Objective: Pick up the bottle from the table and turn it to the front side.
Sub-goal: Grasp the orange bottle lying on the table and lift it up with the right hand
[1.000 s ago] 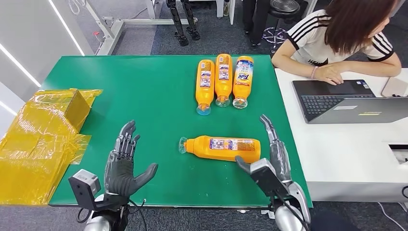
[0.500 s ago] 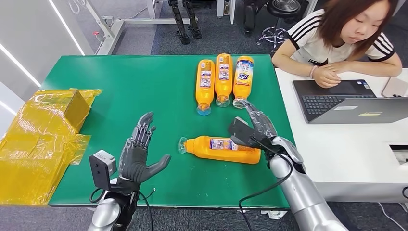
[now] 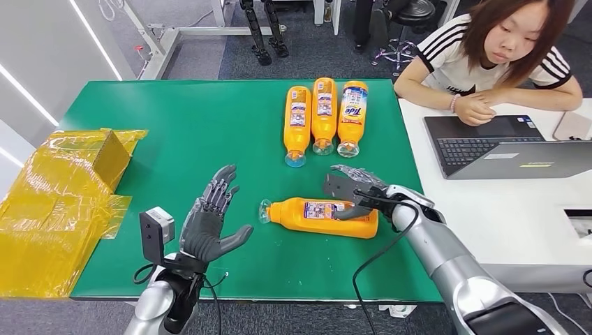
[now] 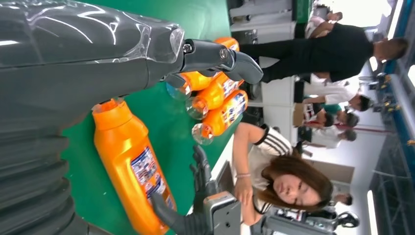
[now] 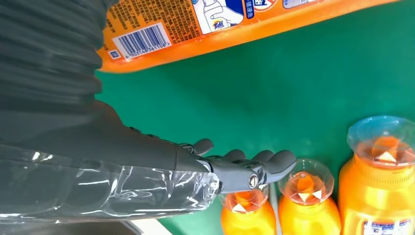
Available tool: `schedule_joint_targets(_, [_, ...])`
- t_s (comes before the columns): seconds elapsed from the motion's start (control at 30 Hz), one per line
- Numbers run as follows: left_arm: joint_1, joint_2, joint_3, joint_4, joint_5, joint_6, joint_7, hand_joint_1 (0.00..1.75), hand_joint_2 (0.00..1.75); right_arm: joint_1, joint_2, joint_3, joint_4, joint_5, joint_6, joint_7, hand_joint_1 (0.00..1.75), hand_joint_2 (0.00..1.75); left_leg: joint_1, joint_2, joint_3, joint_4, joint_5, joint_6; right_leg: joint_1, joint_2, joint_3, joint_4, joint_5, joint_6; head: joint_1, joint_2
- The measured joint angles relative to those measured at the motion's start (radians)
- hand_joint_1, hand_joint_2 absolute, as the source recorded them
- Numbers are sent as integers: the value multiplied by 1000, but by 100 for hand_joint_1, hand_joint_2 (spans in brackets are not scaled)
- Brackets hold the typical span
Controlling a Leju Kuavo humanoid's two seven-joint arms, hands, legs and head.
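— Where's the bottle [image 3: 322, 216]?
— Lying on its side on the green table [image 3: 188, 132], cap toward the left hand, base toward the right; back label with the barcode facing up. Well apart from the three bottles [image 3: 324, 116] lined up at the far edge.

— State of the right hand [image 3: 351, 190]?
— Spread over the base end, fingers [image 3: 347, 171] straight out beyond the far side, thumb on the near side. Holding nothing yet (no firm closure visible from the head view).

— And the left hand [image 3: 207, 222]?
— Open, palm facing inward, fingers apart, near the cap end but not touching.

— How to do the grasp well?
— Probably best to lower until the palm meets the body, then close thumb and fingers on opposite flanks, not on the label face. Likely slippery plastic, so squeeze firmly before lifting. Keep the wrist free to roll half a turn, and lift clear of the table before turning. Mind the row of three bottles behind.
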Motion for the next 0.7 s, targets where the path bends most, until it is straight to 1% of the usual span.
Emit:
schedule_joint_targets(0.13, [-10,0,0,5,11,-26,27,0,175,-38,-7,40,39,1,8,6,0,175,0,0,0,0,0,0,0,0,0,0,0,0,0,0])
schedule_joint_targets(0.27, [-10,0,0,8,71,-81,49,0,175,-58,-10,72,68,1,15,6,0,175,0,0,0,0,0,0,0,0,0,0,0,0,0,0])
schedule_joint_targets(0.47, [-13,0,0,18,141,-134,72,0,175,-81,-11,106,91,-5,23,4,0,175,0,0,0,0,0,0,0,0,1,0,0,0,0,0])
schedule_joint_targets(0.7, [-30,0,1,28,199,-179,101,0,175,-103,-9,142,114,-26,68,-13,0,175,0,0,0,0,0,0,0,0,1,0,0,0,0,0])
